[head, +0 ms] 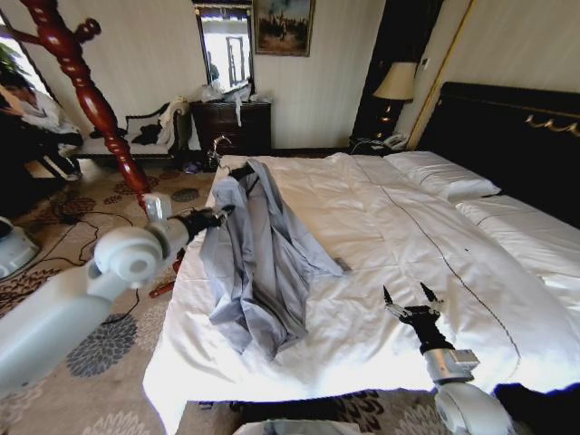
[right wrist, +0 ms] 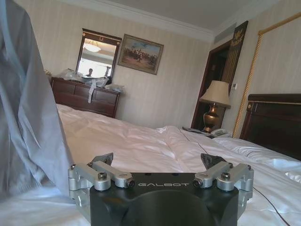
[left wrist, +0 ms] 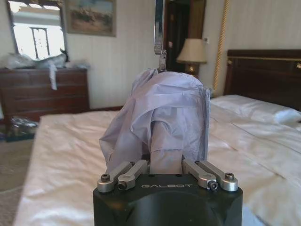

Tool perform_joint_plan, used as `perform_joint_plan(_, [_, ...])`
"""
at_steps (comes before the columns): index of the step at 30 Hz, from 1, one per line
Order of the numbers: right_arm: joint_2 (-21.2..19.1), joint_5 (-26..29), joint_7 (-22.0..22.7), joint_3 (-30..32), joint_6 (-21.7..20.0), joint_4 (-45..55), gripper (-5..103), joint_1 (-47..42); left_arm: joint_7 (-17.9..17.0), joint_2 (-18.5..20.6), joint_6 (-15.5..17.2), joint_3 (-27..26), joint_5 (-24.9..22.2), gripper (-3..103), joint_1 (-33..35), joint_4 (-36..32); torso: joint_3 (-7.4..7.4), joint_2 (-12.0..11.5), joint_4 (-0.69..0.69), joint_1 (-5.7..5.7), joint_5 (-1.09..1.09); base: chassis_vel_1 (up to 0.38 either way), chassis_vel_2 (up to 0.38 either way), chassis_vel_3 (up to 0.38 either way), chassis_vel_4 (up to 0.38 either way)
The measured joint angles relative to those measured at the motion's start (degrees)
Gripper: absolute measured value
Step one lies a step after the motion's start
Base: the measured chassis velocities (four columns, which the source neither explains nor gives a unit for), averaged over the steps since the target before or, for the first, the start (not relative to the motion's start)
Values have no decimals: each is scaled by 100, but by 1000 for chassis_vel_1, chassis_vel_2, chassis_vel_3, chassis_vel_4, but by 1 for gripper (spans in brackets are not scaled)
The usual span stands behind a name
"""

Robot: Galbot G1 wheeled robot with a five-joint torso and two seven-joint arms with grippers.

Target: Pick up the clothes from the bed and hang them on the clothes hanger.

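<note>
The clothes [head: 258, 263], a pale grey-blue shirt, are raised at the collar end near the left edge of the bed [head: 408, 236], and their lower part trails on the white duvet. My left gripper [head: 220, 214] is shut on the raised fabric. In the left wrist view the shirt [left wrist: 164, 108] bunches up between the fingers [left wrist: 134, 170], and a metal hook [left wrist: 160, 42] stands above it. The black clothes hanger [head: 241, 169] pokes out at the shirt's top. My right gripper [head: 410, 297] hovers open over the duvet near the bed's near side, to the right of the shirt [right wrist: 28, 108].
A reddish-brown wooden coat stand [head: 86, 91] rises left of the bed, on patterned carpet [head: 100, 349] with cables. A dark dresser [head: 243, 122] stands against the far wall. A lamp [head: 395, 86] sits by the black headboard [head: 507, 136]. White pillows [head: 444, 172] lie at the bed's right.
</note>
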Motion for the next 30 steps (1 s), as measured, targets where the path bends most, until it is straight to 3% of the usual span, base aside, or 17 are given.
perform_joint_plan(7, [0, 1, 1, 0, -2, 0, 100, 0, -322, 47, 312, -23, -407, 16, -528, 180, 0, 0, 2, 0, 0, 0, 0, 0, 0])
perform_joint_plan(17, [-1, 2, 2, -1, -3, -1, 100, 1, -860, 125, 740, 82, -1479, 16, -1662, 377, 0, 0, 2, 0, -1, 0, 0, 0, 0])
perform_joint_plan(22, [-2, 2, 2, -1, -3, -1, 100, 1, -1759, -82, 803, 423, -2699, 16, -2929, 624, 0, 0, 1, 0, 1, 0, 0, 0, 0])
perform_joint_plan(23, [-2, 2, 2, -1, -3, -1, 100, 1, -1759, -82, 803, 423, -2699, 16, -2929, 624, 0, 0, 1, 0, 1, 0, 0, 0, 0])
perform_joint_plan(26, [-2, 2, 2, -1, -3, 0, 100, 1, -2175, -185, 805, 586, -3533, 16, -3504, 783, 0, 0, 1, 0, -1, 0, 0, 0, 0])
perform_joint_plan(30, [-2, 2, 2, -1, -3, -1, 100, 1, -2346, -212, 804, 780, -3865, 16, -3928, 975, 0, 0, 2, 0, 0, 0, 0, 0, 0])
